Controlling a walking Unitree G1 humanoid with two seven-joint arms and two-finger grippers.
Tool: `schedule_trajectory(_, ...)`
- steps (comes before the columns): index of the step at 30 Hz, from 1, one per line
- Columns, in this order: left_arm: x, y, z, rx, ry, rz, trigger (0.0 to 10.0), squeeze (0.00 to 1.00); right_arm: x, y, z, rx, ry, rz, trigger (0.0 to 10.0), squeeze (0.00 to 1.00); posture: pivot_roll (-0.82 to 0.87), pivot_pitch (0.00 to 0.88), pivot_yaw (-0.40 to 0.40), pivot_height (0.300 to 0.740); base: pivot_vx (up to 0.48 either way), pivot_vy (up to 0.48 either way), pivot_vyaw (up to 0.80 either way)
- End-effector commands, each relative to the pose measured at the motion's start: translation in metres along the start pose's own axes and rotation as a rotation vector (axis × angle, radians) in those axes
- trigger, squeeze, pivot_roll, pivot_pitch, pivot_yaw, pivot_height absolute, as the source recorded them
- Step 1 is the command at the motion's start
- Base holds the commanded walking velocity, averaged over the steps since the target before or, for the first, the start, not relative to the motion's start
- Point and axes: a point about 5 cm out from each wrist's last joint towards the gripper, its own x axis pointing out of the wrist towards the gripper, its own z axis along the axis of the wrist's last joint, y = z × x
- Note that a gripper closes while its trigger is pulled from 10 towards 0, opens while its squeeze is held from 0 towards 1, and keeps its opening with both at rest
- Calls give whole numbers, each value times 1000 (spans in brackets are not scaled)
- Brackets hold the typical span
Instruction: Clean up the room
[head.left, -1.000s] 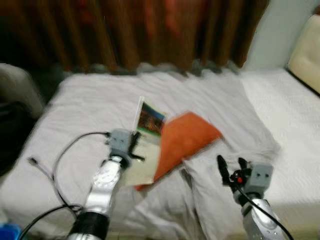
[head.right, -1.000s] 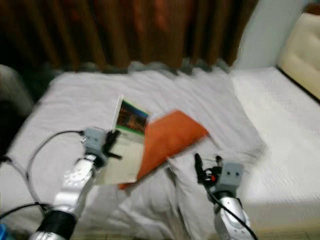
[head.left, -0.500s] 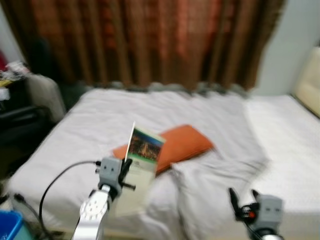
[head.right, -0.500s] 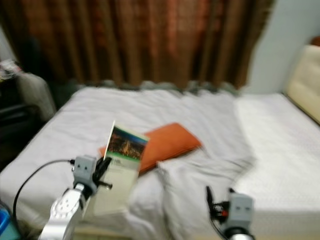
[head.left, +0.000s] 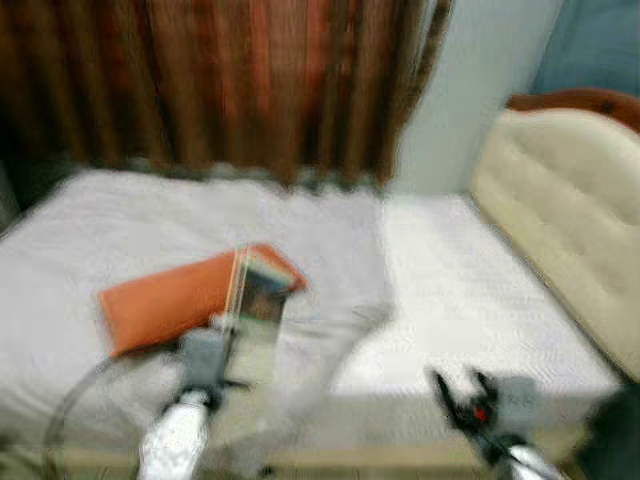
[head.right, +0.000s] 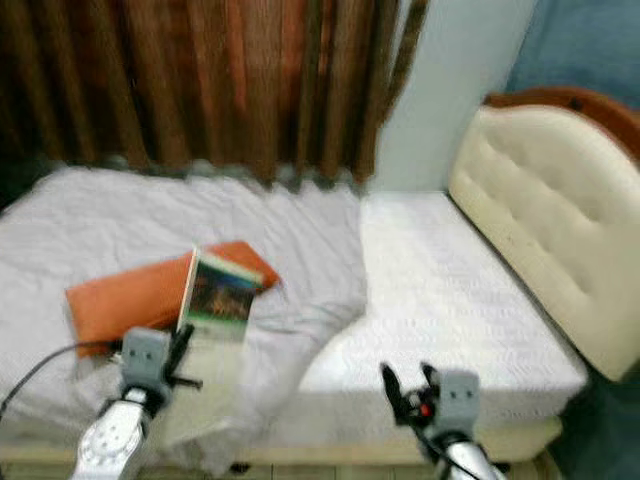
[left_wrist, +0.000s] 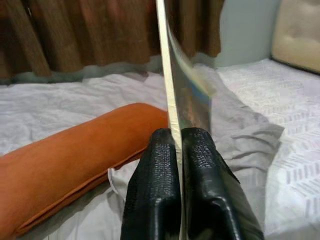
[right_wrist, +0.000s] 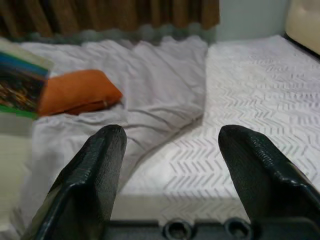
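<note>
**Q:** Brown curtains (head.right: 200, 80) hung behind the bed (head.right: 440, 290), with a padded cream headboard (head.right: 545, 210) at the robot's right. What lay on the bed, largest first?

**A:** A rumpled grey sheet (head.right: 110, 215) covered the robot's left part of the mattress, bunched into a fold near the middle. An orange pillow (head.right: 125, 295) rested on it. Smallest was the book (head.right: 215, 300), held upright above the sheet just in front of the pillow.

**Q:** How were the grippers set?

**A:** The left gripper (left_wrist: 176, 137) was clamped on the book's left edge, its two black fingers (left_wrist: 155, 180) pressed against either cover. The right gripper (right_wrist: 170, 150) hung low before the bed edge with its fingers spread apart and nothing between them.

**Q:** What could have gone wrong from here?

**A:** The head views were blurred, which suggested the body was in motion. The grip took only a narrow strip of the book, so the tall cover, which appeared to bow in the left wrist view, could probably have levered loose or fanned open and dropped to the sheet. A low carry might also have caught the book on the pillow or the bunched fold.
</note>
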Motion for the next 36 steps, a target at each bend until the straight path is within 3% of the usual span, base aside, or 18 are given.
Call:
schedule_trajectory(1,5,-6,11,7,-39,-9,10000,0,-3,-11,0,-6,12,-27,10000,0,-6,0,-79,740,304,-368,0)
schedule_trajectory(9,13,2,9,8,-9,5,10000,0,3,-3,-2,-4,8,11,10000,0,-18,0,-62,740,307,-365,0)
schedule_trajectory(16,2,-3,1,-10,7,-22,10000,0,0,-4,-6,-3,22,20,10000,0,-14,0,-63,740,307,-365,0)
schedule_trajectory(24,-15,-14,11,-22,-77,-68,10000,0,-11,-4,3,60,-77,-3,10000,0,4,0,-67,740,307,-365,0)
schedule_trajectory(31,-7,-17,20,-25,-107,-85,10000,0,-1,1,7,57,-88,16,10000,0,13,0,-68,740,320,-355,0)
schedule_trajectory(36,-16,-13,35,20,-161,-98,10000,0,-21,5,18,43,-120,42,10000,0,21,0,-73,740,324,-351,0)
